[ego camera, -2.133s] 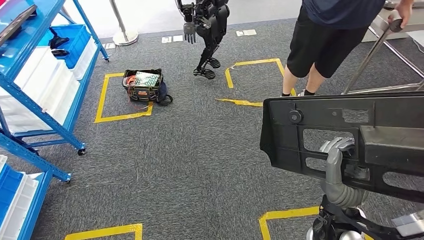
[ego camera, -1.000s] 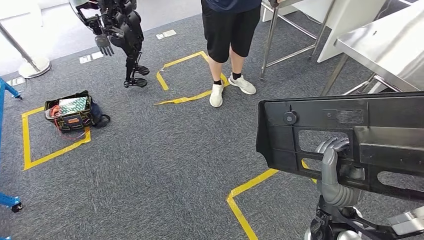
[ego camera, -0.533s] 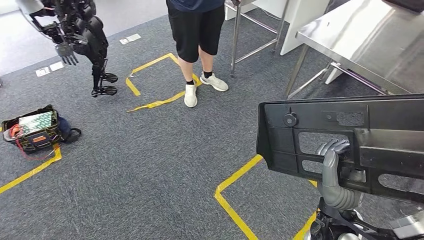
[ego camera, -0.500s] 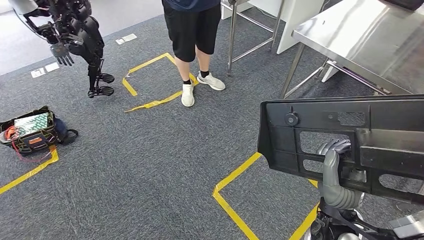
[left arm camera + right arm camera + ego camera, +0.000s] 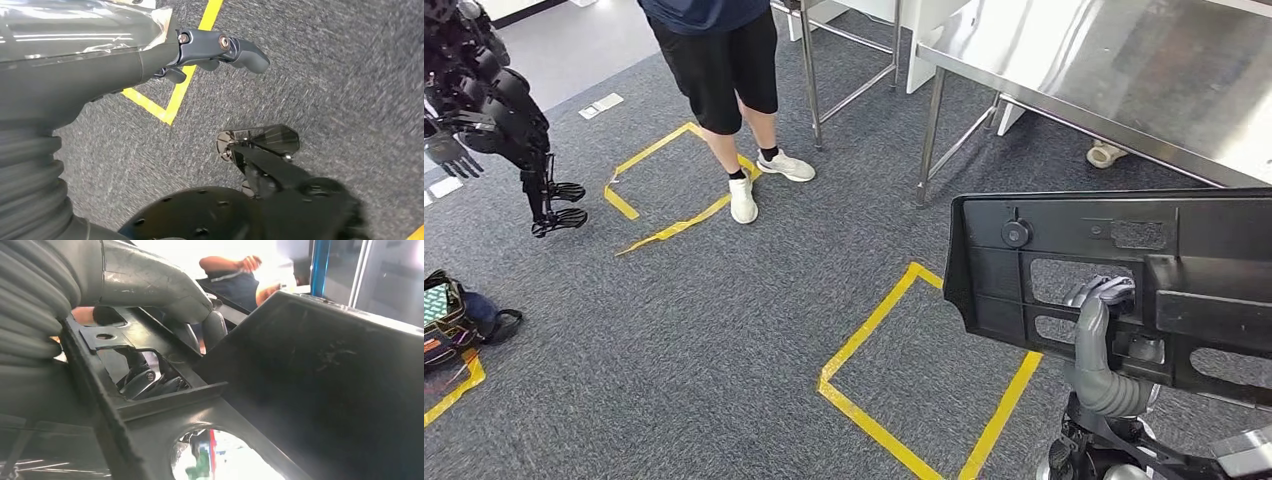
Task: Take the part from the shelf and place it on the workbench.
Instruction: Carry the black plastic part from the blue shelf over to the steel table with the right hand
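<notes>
Right hand grips the black part in the air; steel worktop stands ahead to the right.

The right hand (image 5: 1100, 300) holds the black part (image 5: 1114, 265), a flat moulded panel with cut-outs, upright and off the floor; its fingers (image 5: 150, 380) hook through one opening and the thumb presses the frame. The left hand (image 5: 215, 47) hangs over grey carpet with fingers curled in, holding nothing. The worktop (image 5: 1124, 70) is well apart from the part. Yellow floor tape (image 5: 874, 330) marks a square below the part. A person (image 5: 724, 60) in black shorts stands near the worktop's legs. A second dark robot (image 5: 494, 120) stands at far left, and a tool bag (image 5: 444, 320) lies on the floor.
</notes>
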Robot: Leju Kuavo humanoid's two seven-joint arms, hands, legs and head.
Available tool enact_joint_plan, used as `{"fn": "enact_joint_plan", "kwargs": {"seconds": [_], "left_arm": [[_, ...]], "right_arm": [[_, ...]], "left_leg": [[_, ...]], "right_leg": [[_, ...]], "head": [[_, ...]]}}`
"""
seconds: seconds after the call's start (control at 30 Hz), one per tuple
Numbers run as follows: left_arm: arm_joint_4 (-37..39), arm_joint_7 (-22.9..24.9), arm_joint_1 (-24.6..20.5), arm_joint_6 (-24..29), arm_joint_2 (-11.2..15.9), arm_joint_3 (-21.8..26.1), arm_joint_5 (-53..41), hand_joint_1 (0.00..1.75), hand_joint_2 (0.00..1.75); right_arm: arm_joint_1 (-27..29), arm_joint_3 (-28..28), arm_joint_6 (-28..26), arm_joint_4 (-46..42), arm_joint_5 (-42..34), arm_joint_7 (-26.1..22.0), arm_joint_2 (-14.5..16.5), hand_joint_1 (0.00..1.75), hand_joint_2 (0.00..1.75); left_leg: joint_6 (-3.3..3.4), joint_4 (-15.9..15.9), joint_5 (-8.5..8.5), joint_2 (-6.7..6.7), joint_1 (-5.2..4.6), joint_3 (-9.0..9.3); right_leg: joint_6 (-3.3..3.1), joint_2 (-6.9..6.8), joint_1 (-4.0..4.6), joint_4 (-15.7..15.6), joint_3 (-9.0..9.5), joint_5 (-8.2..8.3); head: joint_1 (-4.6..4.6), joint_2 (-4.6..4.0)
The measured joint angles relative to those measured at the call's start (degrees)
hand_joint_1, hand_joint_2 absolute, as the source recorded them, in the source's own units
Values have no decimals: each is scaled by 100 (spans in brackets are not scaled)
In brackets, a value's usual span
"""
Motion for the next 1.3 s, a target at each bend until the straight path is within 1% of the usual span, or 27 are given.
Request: {"fn": "enact_joint_plan", "kwargs": {"seconds": [0.03, 0.07, 0.1, 0.13, 0.17, 0.2, 0.23, 0.3, 0.37, 0.43, 0.5, 0.53, 0.57, 0.63, 0.67, 0.7, 0.73, 0.8, 0.87, 0.93, 1.0, 1.03, 1.07, 1.1, 1.17, 1.23, 1.3], "left_arm": [[0, 0, 3, 0, -4, 0, 0, 0, 175], [0, 0, 3, 0, -9, 0, 0, 0, 175], [0, 0, 2, 1, -11, 0, 1, 0, 175], [1, 0, 3, 1, -12, 0, 1, 0, 175], [1, 0, 4, 1, -14, 0, 1, 0, 175], [2, 1, 3, 3, -15, 0, 0, 0, 175], [2, 1, 2, 5, -16, 0, -1, 0, 175], [1, 2, -5, 9, -26, 0, -1, 0, 175], [0, 1, -10, 10, -38, 0, 1, 0, 175], [0, 1, -5, 12, -44, 1, 1, 0, 175], [0, 2, 4, 14, -45, 2, 1, 0, 175], [0, 2, 4, 14, -46, 2, 1, 0, 175], [0, 2, 1, 14, -49, 2, 1, 0, 175], [0, 2, -10, 14, -61, 2, 1, 0, 175], [0, 2, -15, 14, -67, 2, 1, 0, 175], [0, 2, -18, 14, -71, 2, 1, 0, 175], [0, 2, -21, 14, -73, 2, 1, 0, 175], [-1, 2, -26, 16, -79, 2, 1, 0, 175], [-3, 2, -37, 31, -84, 3, 2, 0, 175], [-4, 1, -36, 46, -91, 3, 5, 0, 175], [-3, 2, -18, 53, -98, 4, 8, 0, 175], [-2, 2, -11, 56, -98, 4, 8, 0, 175], [-2, 2, -7, 58, -98, 4, 8, 0, 175], [-2, 2, -6, 61, -97, 4, 8, 0, 175], [-1, 2, -5, 64, -95, 4, 8, 0, 175], [1, 2, -19, 68, -95, 4, 8, 0, 175], [1, 1, -36, 82, -96, 4, 3, 0, 175]], "right_arm": [[2, 0, 2, 0, -4, 0, 2, 166, 175], [3, 0, 4, 0, -9, -1, 4, 166, 175], [3, 0, 5, 0, -13, -1, 8, 166, 175], [0, -1, 8, 0, -15, -3, 11, 166, 175], [-5, -1, 11, 0, -15, -5, 13, 166, 175], [-9, -2, 19, 0, -15, -9, 15, 166, 175], [-9, -2, 27, 0, -15, -13, 15, 166, 175], [-2, -5, 45, 1, -15, -19, 14, 166, 175], [-10, -17, 52, 1, -14, -21, 13, 166, 175], [-27, -29, 54, 2, -15, -21, 13, 166, 175], [-22, -38, 54, 6, -16, -20, 13, 166, 175], [-16, -42, 54, 8, -16, -20, 12, 166, 175], [-11, -47, 54, 9, -16, -21, 11, 166, 175], [-12, -58, 58, 9, -17, -23, 11, 166, 175], [-15, -64, 63, 9, -20, -26, 11, 166, 175], [-18, -70, 68, 9, -25, -32, 11, 166, 175], [-17, -76, 74, 9, -31, -39, 11, 166, 175], [-15, -85, 85, 8, -44, -52, 8, 166, 175], [-24, -89, 95, 8, -50, -60, 7, 166, 175], [-40, -90, 104, 8, -54, -66, 12, 166, 175], [-43, -91, 111, 15, -58, -68, 15, 166, 175], [-41, -91, 113, 20, -60, -68, 15, 166, 175], [-40, -92, 113, 26, -61, -68, 15, 166, 175], [-41, -92, 113, 30, -62, -68, 15, 166, 175], [-47, -92, 114, 33, -66, -74, 15, 166, 175], [-57, -92, 117, 35, -67, -89, 15, 166, 175], [-60, -92, 119, 37, -64, -101, 13, 166, 175]], "left_leg": [[6, 10, 74, -9, 4, -14], [17, -190, 248, -31, 13, 78], [30, -547, 472, -104, 28, 253], [41, -927, 649, -249, 46, 443], [48, -1248, 762, -378, 60, 596], [53, -1435, 805, -476, 63, 681], [62, -1504, 795, -509, 53, 705], [118, -1547, 829, -366, 36, 701], [208, -1609, 885, -206, 41, 701], [265, -1635, 911, -38, 26, 682], [278, -1633, 914, 143, 3, 660], [278, -1631, 914, 222, -2, 655], [276, -1630, 913, 299, -4, 658], [260, -1626, 905, 423, -9, 675], [242, -1617, 895, 474, -26, 681], [219, -1609, 889, 515, -44, 683], [195, -1603, 886, 552, -61, 686], [147, -1600, 885, 616, -65, 692], [83, -1468, 759, 449, -35, 645], [27, -908, 400, 141, -4, 401], [1, -177, 74, 15, 13, 59], [-3, -8, 59, 2, 20, -27], [-2, -47, 158, -8, 30, -12], [4, -305, 352, -33, 43, 111], [20, -1058, 740, -183, 73, 471], [42, -1464, 849, -312, 75, 646], [98, -1511, 839, -294, 48, 641]], "right_leg": [[-3, 73, 2, 2, 0, 4], [0, 149, 2, 3, 6, 6], [5, 222, 0, 5, 15, 9], [18, 292, 7, 9, 17, 15], [35, 361, 17, 17, 4, 23], [65, 423, 20, 20, -22, 41], [103, 486, 17, 17, -54, 64], [183, 568, -2, 9, -127, 105], [196, 364, 30, 201, -267, -3], [142, 45, 62, 860, -581, -329], [131, -74, 61, 1578, -879, -604], [159, -97, 59, 1684, -893, -626], [207, -127, 57, 1520, -768, -554], [289, -289, 57, 676, -265, -298], [291, -376, 70, 275, -33, -190], [265, -432, 83, 37, 104, -134], [225, -450, 97, -61, 154, -117], [152, -342, 90, -60, 140, -89], [83, -243, 43, -75, 129, -59], [13, -152, 10, -83, 119, -36], [-25, -47, 14, -80, 103, -24], [-29, 18, 16, -78, 100, -20], [-32, 87, 16, -75, 102, -17], [-29, 160, 12, -70, 108, -16], [-11, 276, 23, -48, 105, -15], [44, 360, 41, -24, 51, 2], [129, 422, 37, -31, -17, 32]], "head": [[0, 0], [0, 0], [-1, 0], [0, 0], [2, 0], [3, 0], [4, 0], [4, 0], [32, 0], [69, 0], [80, 0], [81, 0], [81, 0], [84, 0], [82, 0], [79, 0], [76, 0], [73, 0], [61, 0], [37, 0], [27, 0], [26, 0], [26, 0], [24, 0], [19, 0], [17, 0], [18, 0]]}}
